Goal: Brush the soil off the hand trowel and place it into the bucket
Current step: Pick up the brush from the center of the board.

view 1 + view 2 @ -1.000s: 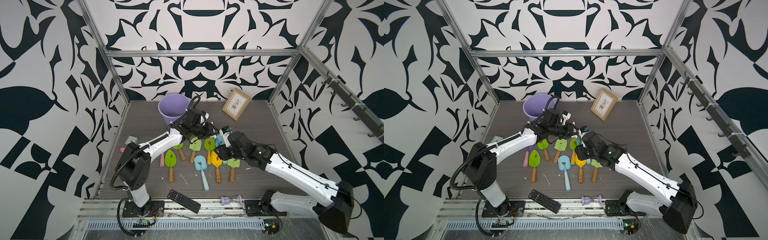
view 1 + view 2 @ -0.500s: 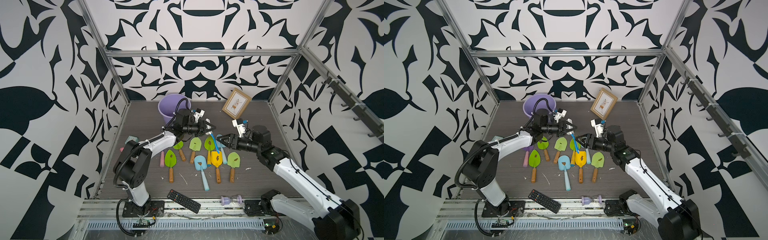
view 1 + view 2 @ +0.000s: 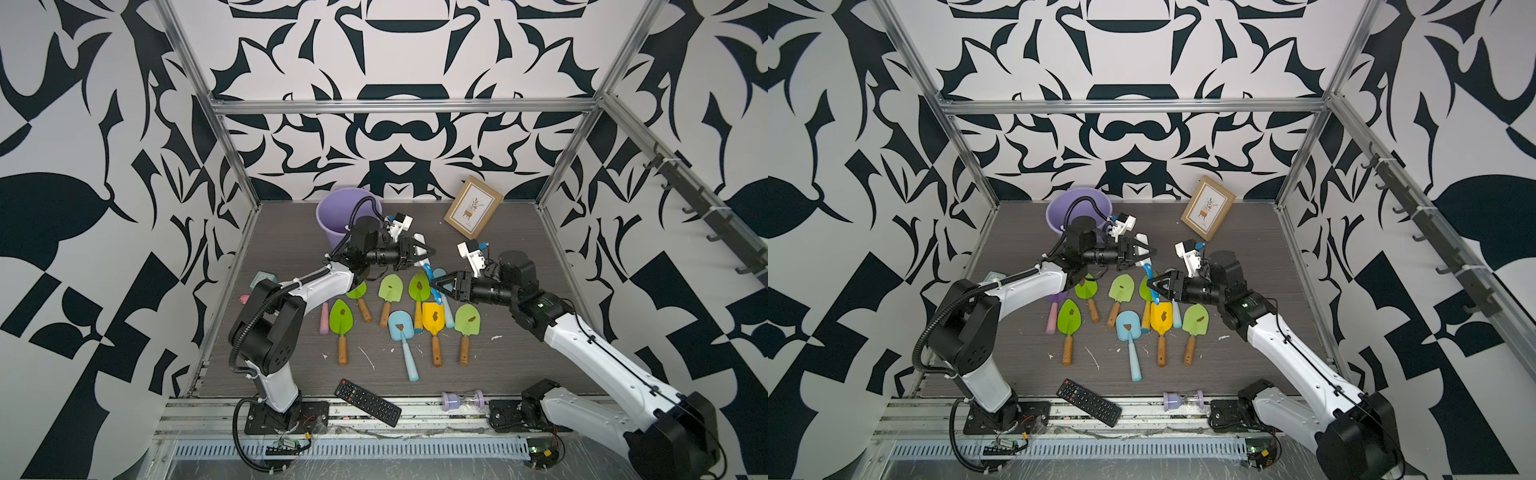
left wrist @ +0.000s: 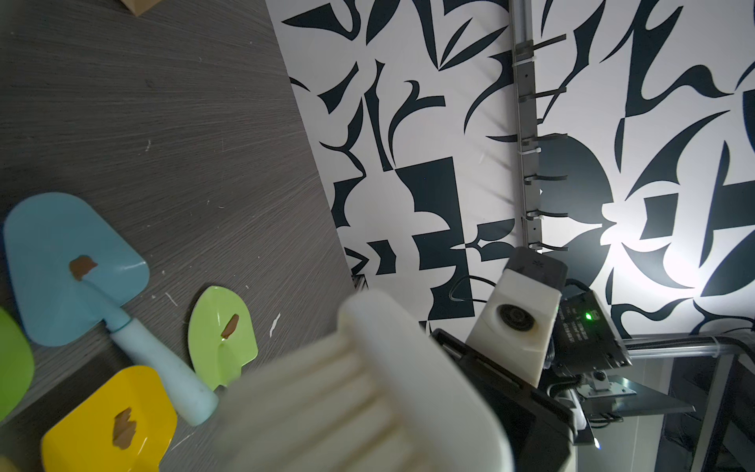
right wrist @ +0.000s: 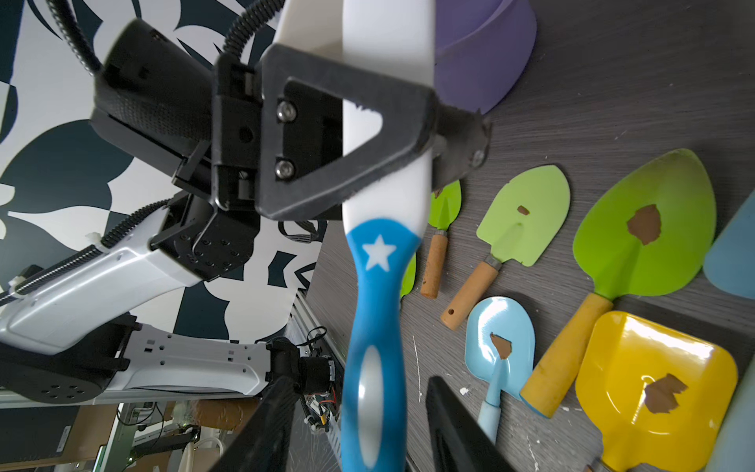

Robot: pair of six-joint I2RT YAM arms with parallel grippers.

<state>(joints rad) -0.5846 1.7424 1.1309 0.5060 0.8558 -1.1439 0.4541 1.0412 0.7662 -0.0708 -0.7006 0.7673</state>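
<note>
Several hand trowels lie in the middle of the floor, among them a yellow one (image 3: 432, 318), a blue one (image 3: 401, 327) and a green one (image 3: 341, 318). Each blade carries a brown patch of soil (image 5: 644, 224). None is held. Above them my left gripper (image 3: 428, 253) is shut on the white head end of a brush (image 5: 384, 171). Its blue handle (image 3: 435, 292) hangs between the fingers of my right gripper (image 5: 363, 408), which stands open with a gap on each side. The lilac bucket (image 3: 332, 216) stands at the back left, behind the left arm.
A framed picture (image 3: 473, 208) leans on the back wall. A black remote (image 3: 368, 402) and a lilac hourglass (image 3: 462, 400) lie at the front edge. A purple trowel with a pink handle (image 3: 324, 318) lies left of the other trowels, and white scraps dot the floor.
Both grippers have drawn apart, the brush now spanning between them. My right jaws are still open around the blue handle.
</note>
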